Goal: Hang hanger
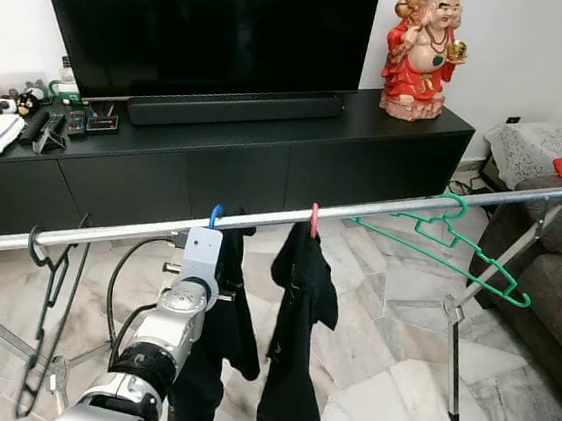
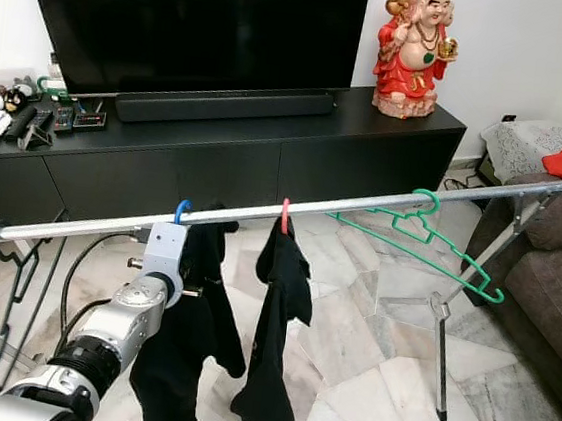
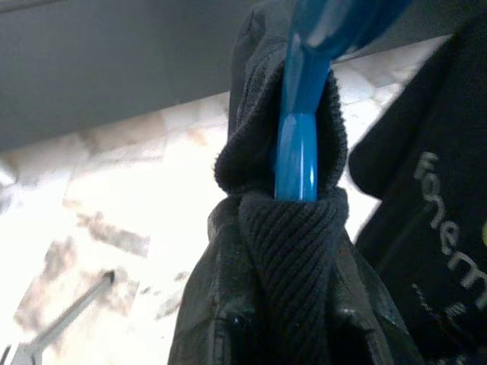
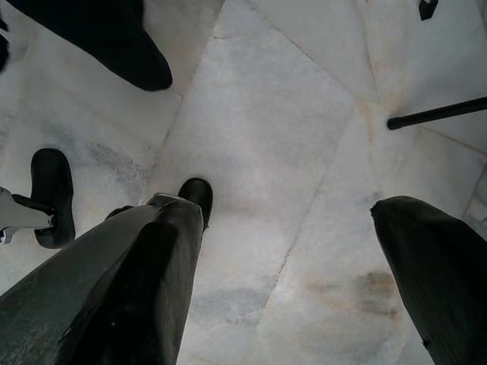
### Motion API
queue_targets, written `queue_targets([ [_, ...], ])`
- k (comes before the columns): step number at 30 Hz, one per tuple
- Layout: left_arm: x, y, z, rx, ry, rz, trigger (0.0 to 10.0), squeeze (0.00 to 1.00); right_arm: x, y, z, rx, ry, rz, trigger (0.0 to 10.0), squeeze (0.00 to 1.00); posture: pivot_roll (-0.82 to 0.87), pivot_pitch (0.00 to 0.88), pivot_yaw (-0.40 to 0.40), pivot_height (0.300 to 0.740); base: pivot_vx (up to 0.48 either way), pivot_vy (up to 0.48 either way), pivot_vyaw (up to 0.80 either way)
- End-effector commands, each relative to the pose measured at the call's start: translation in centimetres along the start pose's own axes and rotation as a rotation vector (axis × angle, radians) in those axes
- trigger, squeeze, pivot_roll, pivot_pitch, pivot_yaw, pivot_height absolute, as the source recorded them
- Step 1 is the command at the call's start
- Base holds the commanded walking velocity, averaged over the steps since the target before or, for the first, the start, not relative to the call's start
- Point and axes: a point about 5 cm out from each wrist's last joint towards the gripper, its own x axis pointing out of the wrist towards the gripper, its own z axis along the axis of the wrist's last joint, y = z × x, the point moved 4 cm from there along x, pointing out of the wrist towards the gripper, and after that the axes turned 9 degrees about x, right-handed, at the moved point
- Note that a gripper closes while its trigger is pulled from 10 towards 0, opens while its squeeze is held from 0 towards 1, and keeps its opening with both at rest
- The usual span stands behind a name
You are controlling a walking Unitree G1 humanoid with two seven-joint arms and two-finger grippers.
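Blue hanger (image 1: 216, 215) carries a black garment (image 1: 216, 334) and sits just left of centre in the left eye view, its hook held just above the silver rail (image 1: 382, 210) of the drying rack. The left gripper (image 3: 285, 334) is raised to it from the lower left of the frame, right under the rail. In the left wrist view the blue neck rises out of a bunched ribbed collar, and the two black fingers (image 3: 228, 334) seem to be closed on that cloth at the bottom of the frame, though they merge with the dark fabric and the grip is hard to make out for certain.

Judging from this, the main step isn't done yet: the hook is not down on the bar and the gripper still holds the hanger. What remains is to lower the hook onto the bar, let go, draw the arm back and down without dragging the collar, and check that the hanger settles level.

Just to the right on the same rail hangs a second black garment (image 1: 297, 333) on a red hanger (image 1: 314, 220), close beside the first. Further right an empty green hanger (image 1: 443, 250) hangs tilted. An empty black hanger (image 1: 49, 297) hangs near the rail's left end.

The right gripper (image 4: 289, 251) points down at the marble floor (image 4: 289, 137) in the right wrist view, fingers spread wide with nothing between them.

Behind the rack are a black TV cabinet (image 1: 266, 164), a television (image 1: 210, 22) and a red figurine (image 1: 422, 54) at upper right.
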Motion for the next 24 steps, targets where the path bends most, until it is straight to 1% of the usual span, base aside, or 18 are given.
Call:
queue_targets([
  [1,0.2,0.5,0.7,-0.021,0.003,0.030,10.0,0.00,0.0,-0.1,-0.4,-0.002,0.014,0.001,10.0,0.00,0.03,0.000,-0.024,0.740,0.000,0.000,0.00],
  [4,0.2,0.1,-0.4,0.004,0.051,0.004,10.0,0.00,0.0,0.1,-0.3,0.003,0.015,0.005,10.0,0.00,0.02,0.000,-0.021,0.740,0.000,0.000,0.00],
  [7,0.2,-0.2,-1.0,0.034,0.067,-0.012,10.0,0.00,0.0,0.1,-0.3,0.006,0.015,0.007,10.0,0.00,0.02,0.000,-0.020,0.740,0.000,0.000,0.00],
  [11,-0.1,-1.0,-2.3,0.041,0.104,-0.049,10.0,0.00,0.0,0.2,-0.4,0.008,0.019,0.010,10.0,0.00,0.03,0.000,-0.015,0.740,0.000,0.000,0.00],
  [12,-0.1,-1.1,-2.5,0.045,0.109,-0.055,10.0,0.18,0.0,0.3,-0.4,0.008,0.019,0.011,10.0,0.00,0.03,0.000,-0.013,0.740,0.000,0.000,0.00],
  [13,-0.1,-1.3,-2.7,0.050,0.113,-0.062,10.0,0.84,0.0,0.3,-0.4,0.009,0.019,0.012,10.0,0.00,0.03,0.000,-0.012,0.740,0.000,0.000,0.00],
  [14,-0.2,-1.5,-3.0,0.053,0.112,-0.073,10.0,1.00,0.0,0.4,-0.4,0.008,0.020,0.015,10.0,0.00,0.03,0.000,-0.009,0.740,0.000,0.000,0.00],
  [16,-0.3,-1.8,-2.7,0.035,0.085,-0.088,10.0,1.00,0.0,0.4,-0.4,0.007,0.021,0.017,10.0,0.00,0.03,0.001,-0.006,0.740,0.000,0.000,0.00],
  [17,-0.4,-1.9,-2.2,0.019,0.042,-0.097,10.0,1.00,0.0,0.5,-0.4,0.007,0.020,0.019,10.0,0.00,0.03,0.006,-0.002,0.740,0.000,0.000,0.00],
  [18,-0.5,-1.9,-2.0,0.015,0.022,-0.097,10.0,1.00,0.0,0.5,-0.4,0.006,0.020,0.019,10.0,0.00,0.03,0.006,-0.002,0.740,0.000,0.000,0.00],
  [20,-0.6,-1.6,-1.7,0.008,-0.015,-0.093,10.0,1.00,0.0,0.5,-0.4,0.006,0.020,0.019,10.0,0.00,0.03,0.011,0.002,0.740,0.000,0.000,0.00],
  [21,-0.9,-1.2,-1.6,0.007,-0.042,-0.082,10.0,1.00,0.0,0.5,-0.4,0.006,0.019,0.018,10.0,0.00,0.04,0.017,0.006,0.740,0.000,0.000,0.00],
  [22,-0.9,-1.2,-1.6,0.007,-0.042,-0.082,10.0,1.00,0.0,0.5,-0.4,0.006,0.019,0.018,10.0,0.00,0.04,0.017,0.006,0.740,0.000,0.000,0.00],
  [23,-1.3,-0.8,-1.5,0.017,-0.083,-0.087,10.0,1.00,0.0,0.4,-0.4,0.006,0.019,0.017,10.0,0.00,0.04,0.018,0.007,0.740,0.000,0.000,0.00],
  [24,-1.7,-0.7,-1.5,0.016,-0.100,-0.091,10.0,1.00,0.0,0.4,-0.4,0.006,0.019,0.017,10.0,0.00,0.04,0.022,0.009,0.740,0.000,0.000,0.00],
])
